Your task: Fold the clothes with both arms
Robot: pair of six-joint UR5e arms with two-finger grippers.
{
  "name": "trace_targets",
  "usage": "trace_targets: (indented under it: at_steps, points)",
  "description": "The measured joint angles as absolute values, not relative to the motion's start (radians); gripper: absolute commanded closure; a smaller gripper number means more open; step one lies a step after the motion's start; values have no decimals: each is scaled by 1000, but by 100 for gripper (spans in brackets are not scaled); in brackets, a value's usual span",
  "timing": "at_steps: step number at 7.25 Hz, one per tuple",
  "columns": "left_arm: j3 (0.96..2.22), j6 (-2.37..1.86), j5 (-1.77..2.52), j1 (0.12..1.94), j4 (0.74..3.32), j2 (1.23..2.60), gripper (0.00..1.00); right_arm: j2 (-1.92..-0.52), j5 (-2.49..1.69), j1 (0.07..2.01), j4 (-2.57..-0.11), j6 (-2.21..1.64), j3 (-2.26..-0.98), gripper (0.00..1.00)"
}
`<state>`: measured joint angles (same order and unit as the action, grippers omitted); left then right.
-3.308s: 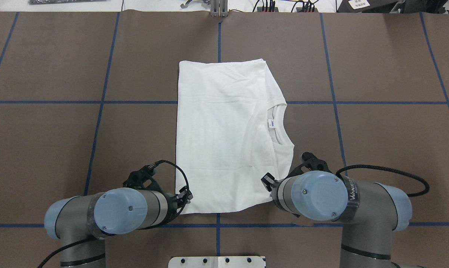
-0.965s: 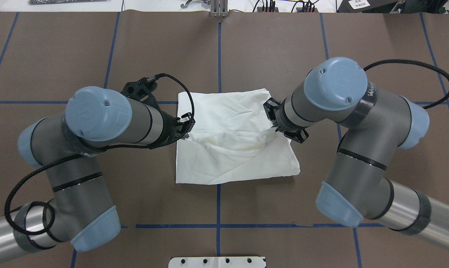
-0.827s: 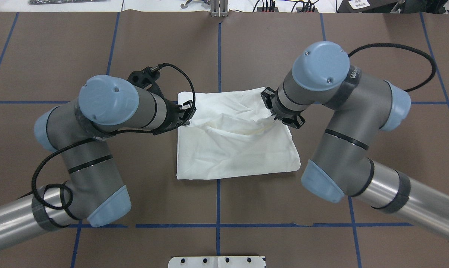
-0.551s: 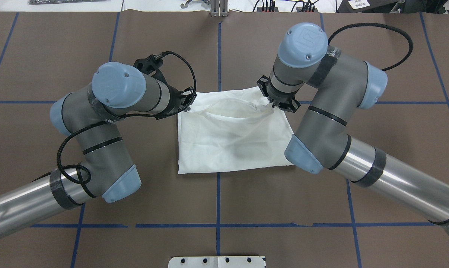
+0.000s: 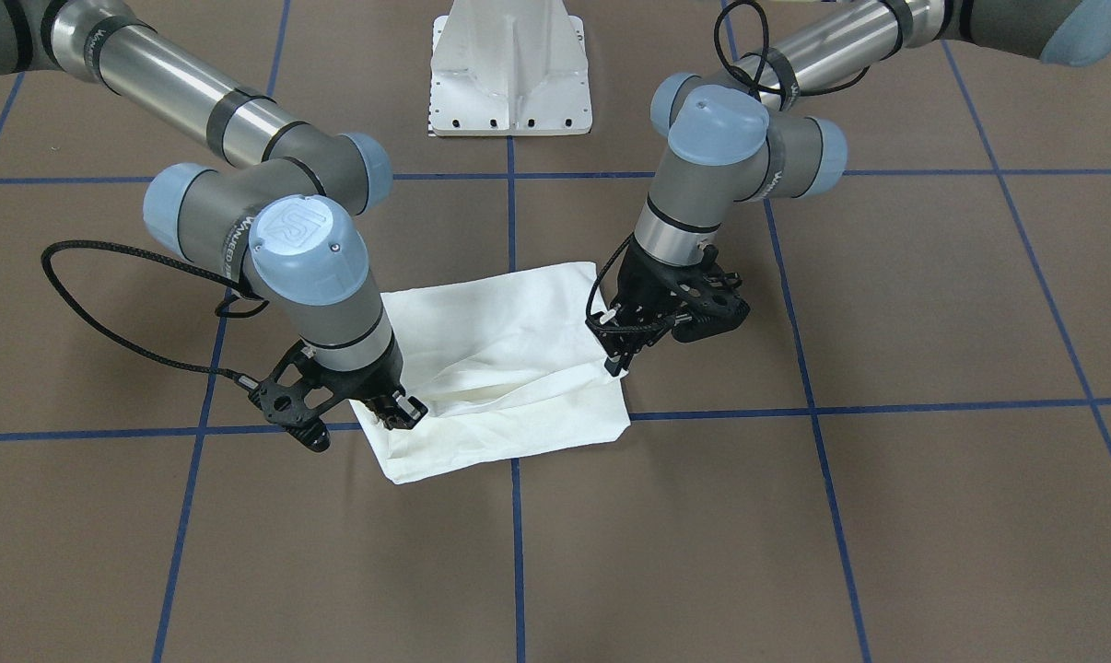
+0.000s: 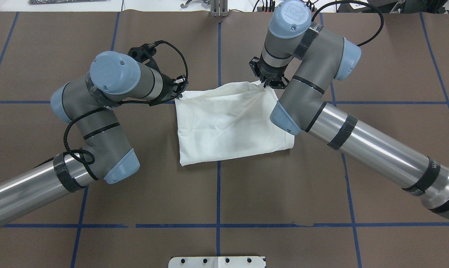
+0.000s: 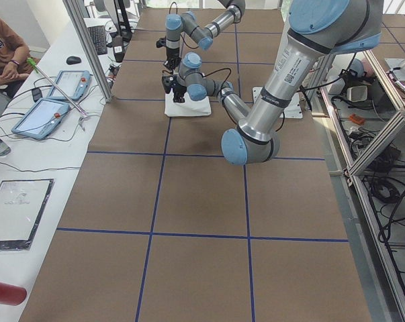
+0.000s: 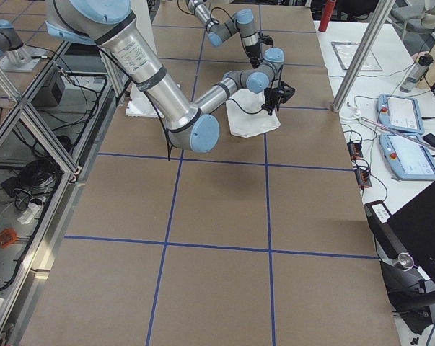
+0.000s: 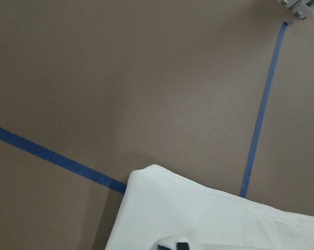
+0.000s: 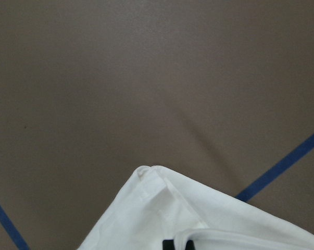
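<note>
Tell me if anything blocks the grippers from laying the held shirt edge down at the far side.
Nothing visible does. The left gripper and right gripper each pinch a T-shirt corner; only brown table shows ahead of them.

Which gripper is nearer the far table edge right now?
Right. The right gripper pinches its shirt corner closer to the far table edge; the left gripper pinches the other corner a bit farther back, toward the robot.

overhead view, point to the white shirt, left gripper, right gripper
white shirt [image 6: 232, 128]: overhead view, folded top layer
left gripper [image 6: 178, 96]: overhead view, between its jaws
right gripper [image 6: 265, 85]: overhead view, between its jaws
</note>
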<state>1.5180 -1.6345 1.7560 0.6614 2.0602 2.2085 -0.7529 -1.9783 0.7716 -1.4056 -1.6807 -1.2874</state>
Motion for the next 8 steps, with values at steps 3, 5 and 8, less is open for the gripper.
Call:
trace_targets:
  at_steps: [3, 5, 8]
  points:
    - [1455, -1581, 1758, 708, 2146, 2206, 0, -741, -2019, 844, -1341, -1533, -1217, 0]
    - [1467, -1505, 1781, 736, 2174, 2176, 0, -785, -2080, 922, -1340, -1403, -1217, 0]
    - [1583, -1173, 1935, 831, 2168, 2034, 0, -958, -2215, 1084, -1340, -1088, -1270, 0]
